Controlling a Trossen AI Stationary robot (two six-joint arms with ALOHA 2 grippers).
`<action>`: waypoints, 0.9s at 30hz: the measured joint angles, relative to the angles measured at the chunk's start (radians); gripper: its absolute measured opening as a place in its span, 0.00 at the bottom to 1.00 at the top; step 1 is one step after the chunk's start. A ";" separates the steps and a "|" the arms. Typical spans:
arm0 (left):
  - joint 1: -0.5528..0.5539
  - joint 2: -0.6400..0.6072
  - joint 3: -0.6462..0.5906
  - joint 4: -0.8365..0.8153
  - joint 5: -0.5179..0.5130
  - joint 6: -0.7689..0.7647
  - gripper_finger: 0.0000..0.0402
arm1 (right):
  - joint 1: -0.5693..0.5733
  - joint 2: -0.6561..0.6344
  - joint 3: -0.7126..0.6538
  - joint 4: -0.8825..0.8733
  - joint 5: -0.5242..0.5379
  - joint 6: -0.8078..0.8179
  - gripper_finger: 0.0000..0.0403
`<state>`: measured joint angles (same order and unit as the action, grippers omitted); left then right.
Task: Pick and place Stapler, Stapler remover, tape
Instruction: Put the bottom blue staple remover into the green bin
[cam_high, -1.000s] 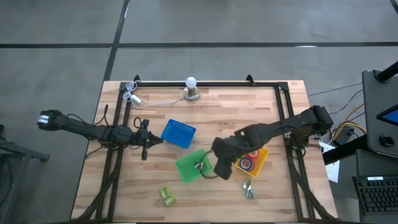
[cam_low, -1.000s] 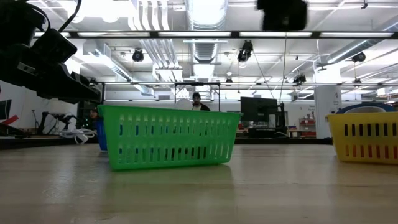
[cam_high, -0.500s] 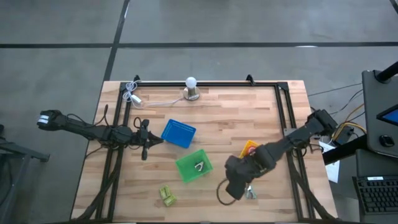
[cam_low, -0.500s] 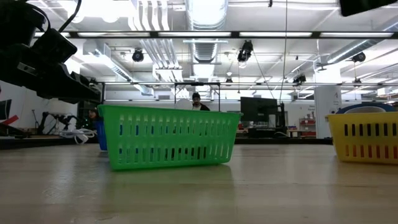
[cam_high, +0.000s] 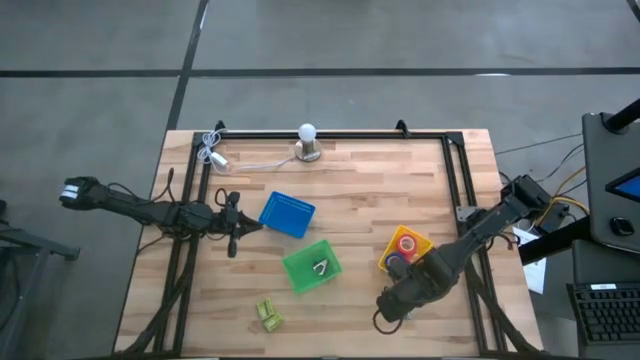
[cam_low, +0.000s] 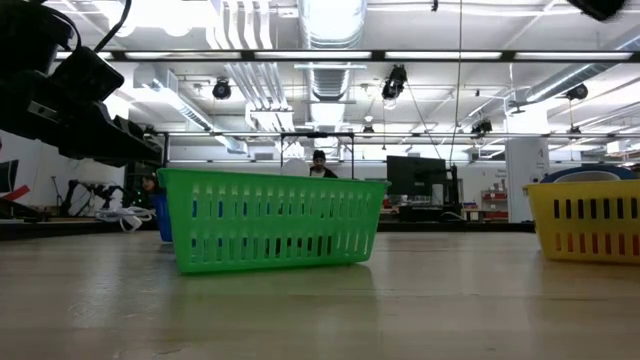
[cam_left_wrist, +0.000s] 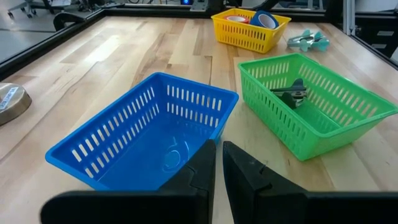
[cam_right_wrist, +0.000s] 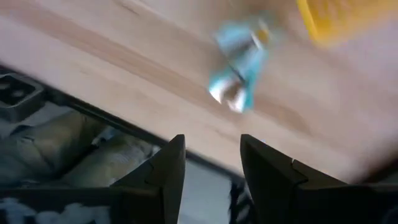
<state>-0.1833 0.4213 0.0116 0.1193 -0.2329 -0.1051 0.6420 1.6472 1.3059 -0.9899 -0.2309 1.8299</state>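
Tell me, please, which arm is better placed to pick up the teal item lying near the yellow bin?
The right: its open gripper hovers near the teal item, while the left gripper waits by the blue bin.

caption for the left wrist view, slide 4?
Left gripper waits near the empty blue bin; green bin and yellow bin beyond.

Both arms are dark, near-black, slim jointed links. Left arm (cam_high: 150, 211) carries a white block at its outer end and thin black cabling along the links. Left pincer (cam_left_wrist: 217, 163): two flat matte-black fingers. Right pincer (cam_right_wrist: 210, 168): same black fingers, squared tips. Right arm (cam_high: 470, 245) has bulkier black joint housings.
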 joint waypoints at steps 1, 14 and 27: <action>0.000 0.000 0.000 0.000 0.000 0.000 0.09 | 0.002 -0.004 -0.019 0.010 -0.037 0.039 0.37; 0.000 0.000 0.000 -0.002 0.000 0.000 0.09 | 0.019 -0.017 -0.229 0.232 -0.053 0.200 0.30; 0.000 0.000 0.000 -0.001 0.000 0.000 0.09 | 0.041 -0.011 -0.327 0.369 -0.054 0.169 0.27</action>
<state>-0.1829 0.4213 0.0116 0.1182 -0.2329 -0.1051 0.6827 1.6365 0.9791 -0.6212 -0.2844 1.9984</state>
